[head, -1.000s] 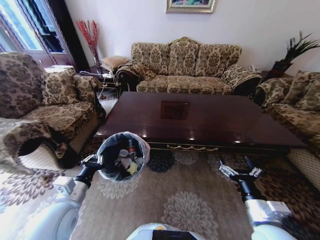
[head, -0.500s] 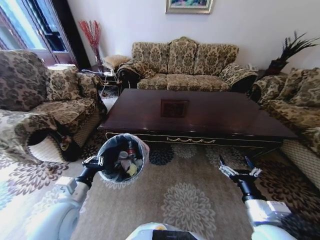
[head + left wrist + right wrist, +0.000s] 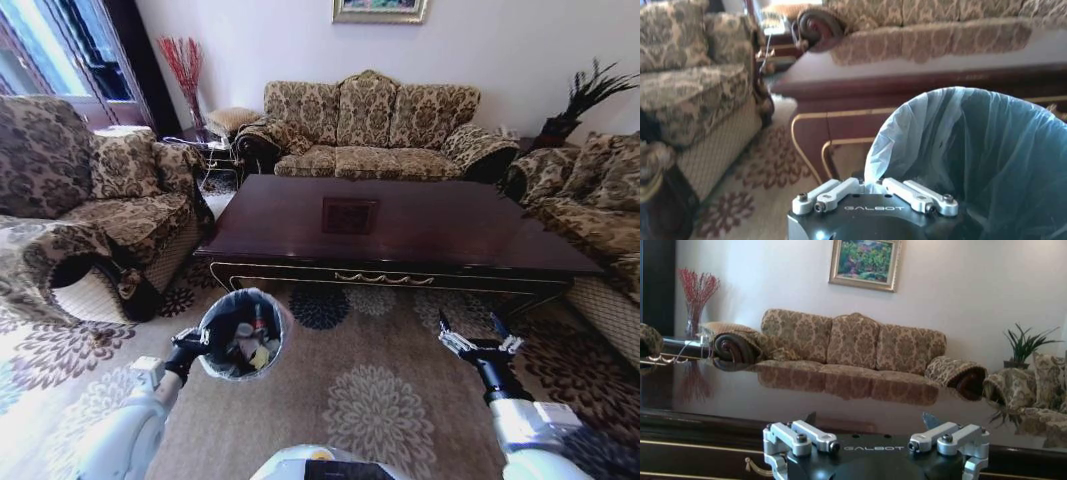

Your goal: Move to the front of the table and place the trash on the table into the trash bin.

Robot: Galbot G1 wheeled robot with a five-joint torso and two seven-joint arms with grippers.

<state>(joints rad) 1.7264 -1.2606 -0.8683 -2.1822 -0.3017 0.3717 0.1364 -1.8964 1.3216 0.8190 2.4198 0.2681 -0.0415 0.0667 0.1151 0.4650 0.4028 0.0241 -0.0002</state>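
Observation:
My left gripper (image 3: 192, 342) is shut on the rim of the trash bin (image 3: 278, 322), a small black bin with a whitish bag liner, and holds it over the carpet in front of the table (image 3: 400, 225). Trash lies inside the bin: a clear bottle with a red label (image 3: 260, 324) and crumpled white paper (image 3: 246, 338). In the left wrist view the left gripper (image 3: 873, 192) pinches the liner of the trash bin (image 3: 987, 150), with the table (image 3: 907, 75) behind it. My right gripper (image 3: 467, 320) hangs open over the carpet near the table's front right. The right wrist view has the right gripper (image 3: 870, 421) facing the table (image 3: 773, 395).
A patterned sofa (image 3: 370, 130) stands behind the table, an armchair (image 3: 90, 200) to its left and another sofa (image 3: 600, 200) to its right. A small side table (image 3: 200, 140) with a vase sits in the back left corner. Patterned carpet (image 3: 380, 400) lies before the table.
The whole picture has shifted, so the camera has moved and the table now looks a little farther off. The bin stays in my left gripper, somewhat lower in view. The right gripper is unchanged.

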